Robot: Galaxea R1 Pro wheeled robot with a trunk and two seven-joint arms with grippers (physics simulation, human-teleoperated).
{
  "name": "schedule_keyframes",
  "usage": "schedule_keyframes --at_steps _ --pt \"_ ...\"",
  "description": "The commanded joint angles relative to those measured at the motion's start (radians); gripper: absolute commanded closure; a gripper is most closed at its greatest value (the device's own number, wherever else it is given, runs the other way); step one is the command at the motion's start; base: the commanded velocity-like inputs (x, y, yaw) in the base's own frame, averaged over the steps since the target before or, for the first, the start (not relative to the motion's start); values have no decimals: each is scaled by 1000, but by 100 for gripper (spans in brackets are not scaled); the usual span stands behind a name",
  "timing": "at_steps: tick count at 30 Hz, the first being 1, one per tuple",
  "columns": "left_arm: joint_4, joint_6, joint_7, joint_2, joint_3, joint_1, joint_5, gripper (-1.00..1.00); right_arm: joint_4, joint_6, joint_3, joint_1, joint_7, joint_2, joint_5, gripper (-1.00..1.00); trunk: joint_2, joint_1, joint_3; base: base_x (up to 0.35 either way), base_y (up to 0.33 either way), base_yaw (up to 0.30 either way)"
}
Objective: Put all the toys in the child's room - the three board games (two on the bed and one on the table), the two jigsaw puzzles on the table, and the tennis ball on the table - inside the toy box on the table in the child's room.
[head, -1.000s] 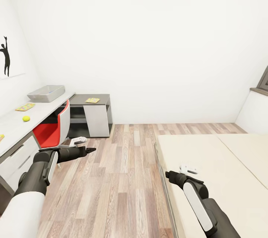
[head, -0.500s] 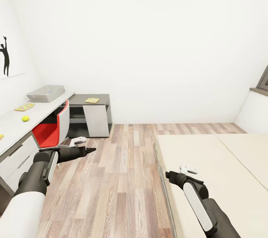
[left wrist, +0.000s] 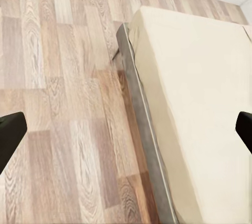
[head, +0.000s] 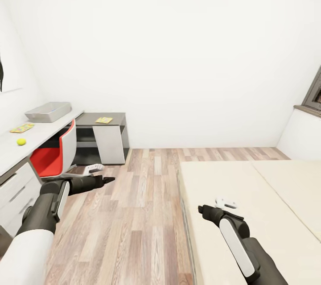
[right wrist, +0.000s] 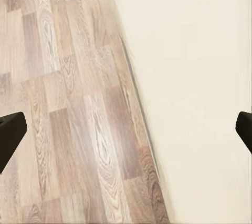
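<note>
Both grippers, fingers spread, hang over wood-plank floor [head: 147, 213] beside bed [head: 249, 196].

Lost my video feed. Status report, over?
Both hands open, empty: left hand over floor, right hand at the bed edge. Toy box and tennis ball on table. Red chair fronts the table.

Beige bed [right wrist: 199, 77] edge beside wood-plank floor [right wrist: 68, 108], dark fingertips [right wrist: 10, 134] wide apart.
</note>
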Motion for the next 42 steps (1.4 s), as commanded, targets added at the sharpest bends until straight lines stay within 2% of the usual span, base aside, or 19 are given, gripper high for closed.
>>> schedule_keyframes --at_steps 1,42 --pt "-1 4 -10 -1 3 -1 -10 -100 -1 1 3 -1 -10 -1 -10 -100 -2 1 -2 0 -292 0" --pt "-1 4 -10 -1 3 -1 -10 -100 2 1 3 -1 -10 -1 -10 -100 -2 1 -2 0 -294 0"
